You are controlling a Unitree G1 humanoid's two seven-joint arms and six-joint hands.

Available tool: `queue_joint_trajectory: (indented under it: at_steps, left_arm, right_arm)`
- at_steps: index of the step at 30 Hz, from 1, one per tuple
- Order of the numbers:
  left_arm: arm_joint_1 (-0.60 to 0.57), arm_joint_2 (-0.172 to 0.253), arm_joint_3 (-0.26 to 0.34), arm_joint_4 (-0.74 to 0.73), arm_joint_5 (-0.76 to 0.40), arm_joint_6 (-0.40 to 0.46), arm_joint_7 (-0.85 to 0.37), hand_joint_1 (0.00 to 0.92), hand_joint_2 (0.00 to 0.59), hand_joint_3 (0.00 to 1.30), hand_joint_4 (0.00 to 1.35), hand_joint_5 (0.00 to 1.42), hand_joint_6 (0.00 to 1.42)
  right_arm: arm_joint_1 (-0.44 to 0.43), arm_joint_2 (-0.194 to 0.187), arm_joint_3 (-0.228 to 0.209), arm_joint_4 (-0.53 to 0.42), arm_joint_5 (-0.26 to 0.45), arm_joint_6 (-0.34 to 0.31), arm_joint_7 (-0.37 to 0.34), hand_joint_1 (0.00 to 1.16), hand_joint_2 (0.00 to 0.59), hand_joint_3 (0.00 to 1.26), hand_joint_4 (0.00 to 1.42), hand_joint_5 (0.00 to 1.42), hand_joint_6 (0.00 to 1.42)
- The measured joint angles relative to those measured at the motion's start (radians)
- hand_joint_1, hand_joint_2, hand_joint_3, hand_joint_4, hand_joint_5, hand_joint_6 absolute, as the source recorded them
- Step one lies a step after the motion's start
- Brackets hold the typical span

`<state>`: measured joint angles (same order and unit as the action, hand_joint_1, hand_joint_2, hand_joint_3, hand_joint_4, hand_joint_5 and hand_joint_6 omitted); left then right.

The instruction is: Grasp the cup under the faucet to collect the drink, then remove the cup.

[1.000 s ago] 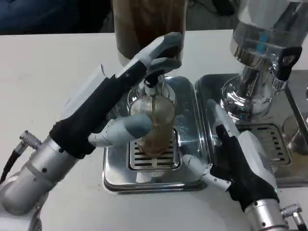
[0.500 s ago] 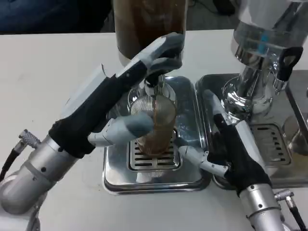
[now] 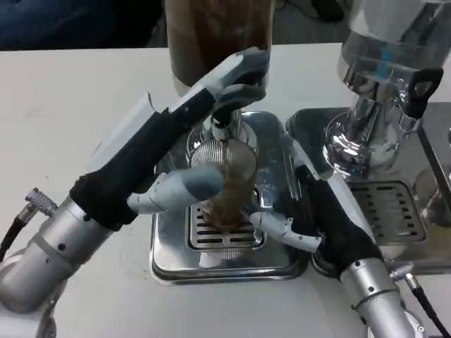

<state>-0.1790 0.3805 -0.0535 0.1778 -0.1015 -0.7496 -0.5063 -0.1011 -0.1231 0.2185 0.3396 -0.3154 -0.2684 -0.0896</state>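
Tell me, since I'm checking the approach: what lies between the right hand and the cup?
In the head view, only bare drip tray and its slotted grate separate the right hand from the cup.

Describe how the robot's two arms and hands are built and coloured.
Both forearms are silver metal cylinders with knurled connector plugs and thin dark cables near the wrists. The left hand and right hand have white backs over black bodies, with fingers in white, grey and black.

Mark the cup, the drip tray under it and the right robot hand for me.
cup [image 3: 229, 179]: head view, on its ribbed clear wall.
drip tray [image 3: 211, 264]: head view, on its shiny front rim.
right robot hand [image 3: 317, 211]: head view, on the black middle of the hand.
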Motion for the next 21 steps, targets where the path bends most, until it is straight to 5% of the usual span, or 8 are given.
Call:
queue_joint_trajectory:
  at_steps: [21]
  left_arm:
    - [0.002, 0.001, 0.002, -0.014, 0.003, 0.016, 0.015, 0.000, 0.077, 0.11, 0.00, 0.20, 0.17]
  right_arm:
    - [-0.100, 0.064, 0.004, 0.129, 0.010, -0.036, 0.009, 0.65, 0.216, 0.00, 0.00, 0.00, 0.00]
